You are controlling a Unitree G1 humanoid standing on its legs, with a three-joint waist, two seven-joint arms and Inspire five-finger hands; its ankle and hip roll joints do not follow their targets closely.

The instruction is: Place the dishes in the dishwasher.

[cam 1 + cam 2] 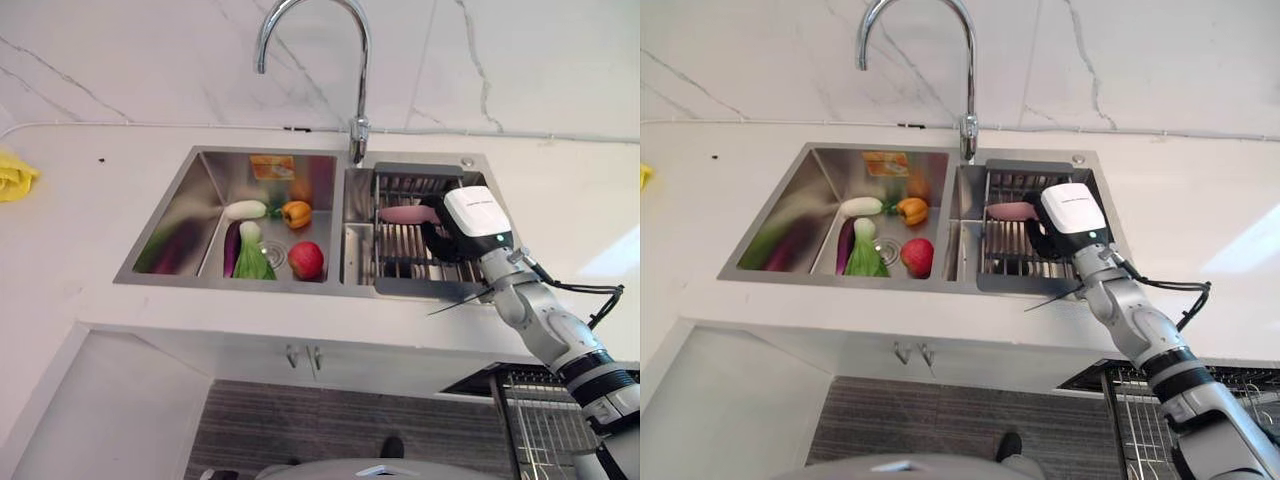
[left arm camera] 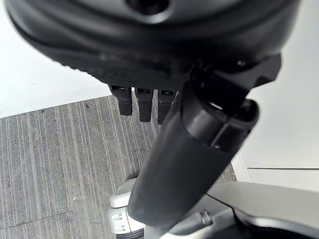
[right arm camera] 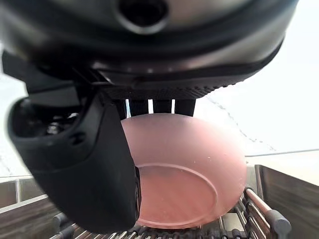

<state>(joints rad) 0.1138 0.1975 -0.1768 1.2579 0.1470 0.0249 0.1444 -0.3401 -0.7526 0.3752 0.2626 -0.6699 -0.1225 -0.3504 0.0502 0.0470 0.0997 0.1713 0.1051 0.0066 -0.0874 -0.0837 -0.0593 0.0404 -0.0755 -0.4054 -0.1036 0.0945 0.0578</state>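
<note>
My right hand [image 3: 75, 164] is in the drying rack [image 1: 400, 250] that sits in the sink's [image 1: 200, 200] right basin. Thumb on the near face of the pink plate [image 3: 184, 169], fingers [image 3: 162, 105] behind its top rim, so it's a pinch grip with the plate between, approx. on edge and its lower rim at or just above the rack bars. Can't tell if it's seated in a slot or already lifted.

My left hand [image 2: 144, 102] hangs low over the floor, fingers straight, holding nothing.

Risks, as I judge them:
- Grip is on the rim only, thumb vs. fingers. A smooth plate could pivot or slip out if I swing it fast.
- Lower rim may catch on a rack bar if I pull sideways before clearing the rack; it needs a straight lift first.
- Faucet [image 1: 320, 60] stands just behind the rack, so a high arc could clip it.
- The wire basket [image 1: 540, 420] below the counter on my right is prob. the dishwasher rack. Long carry, and the counter edge is in the path.

Count:
- Plates: 1.
- In the left basin: red tomato [image 1: 306, 259] 1, orange pepper [image 1: 295, 213] 1, white radish [image 1: 246, 210] 1, purple eggplant [image 1: 231, 248] 1, green bok choy [image 1: 252, 255] 1.
- Yellow cloth [image 1: 15, 175] on the counter far left: 1.
</note>
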